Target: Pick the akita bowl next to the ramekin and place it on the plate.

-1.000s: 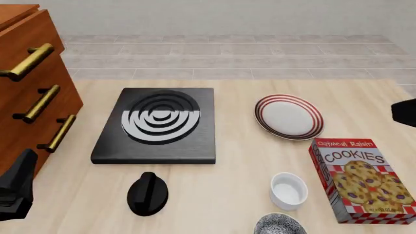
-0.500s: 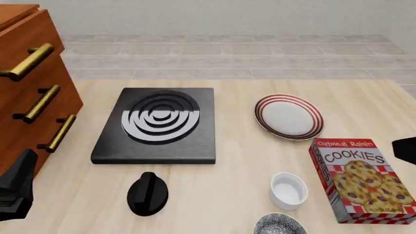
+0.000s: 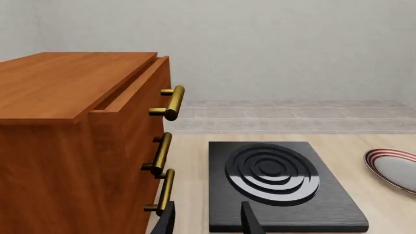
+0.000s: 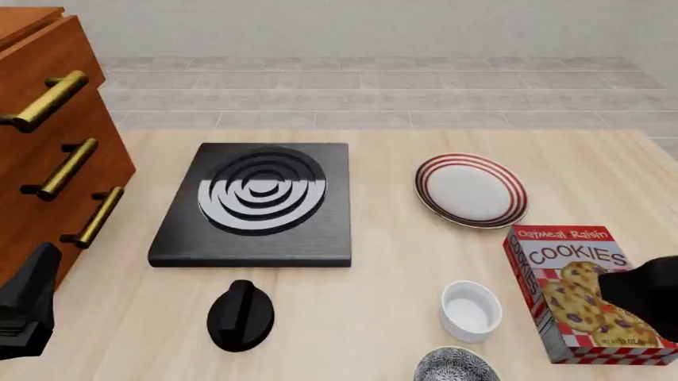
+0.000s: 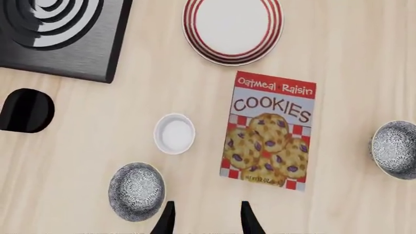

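The right tool (image 5: 202, 214) hangs parted and empty above the akita bowl (image 5: 136, 191) by the ramekin (image 5: 175, 133); the bowl is likely rigid, glossy and slippery, so the tool should pinch its rim.

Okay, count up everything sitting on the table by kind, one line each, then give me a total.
Patterned bowls: 2
Ramekin: 1
Plate: 1
Cookie box: 1
Stove burner: 1
Black knob: 1
Wooden drawer cabinet: 1
Total: 8
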You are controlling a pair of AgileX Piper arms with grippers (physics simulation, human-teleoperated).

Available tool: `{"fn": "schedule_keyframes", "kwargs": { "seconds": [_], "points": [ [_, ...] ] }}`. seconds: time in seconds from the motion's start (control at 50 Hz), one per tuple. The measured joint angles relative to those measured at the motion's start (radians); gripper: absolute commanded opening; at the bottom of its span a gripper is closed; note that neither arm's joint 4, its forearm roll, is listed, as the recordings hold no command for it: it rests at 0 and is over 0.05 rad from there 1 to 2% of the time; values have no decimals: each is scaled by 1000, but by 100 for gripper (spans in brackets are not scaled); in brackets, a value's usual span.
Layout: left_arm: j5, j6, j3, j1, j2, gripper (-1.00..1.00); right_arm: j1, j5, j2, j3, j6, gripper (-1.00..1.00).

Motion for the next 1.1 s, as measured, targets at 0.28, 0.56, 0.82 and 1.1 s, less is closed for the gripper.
{"fn": "schedule_keyframes", "kwargs": {
  "seconds": [0.28,0.56,0.82,1.1],
  "points": [
    [0,0,0,0,0,100,61,-76,-38,144,73,100],
    [0,0,0,0,0,100,125,-168,-15,242,128,100],
    [0,0,0,0,0,100,201,-288,55,315,201,100],
    [0,0,0,0,0,100,289,-437,147,405,302,100]
  ]
}}
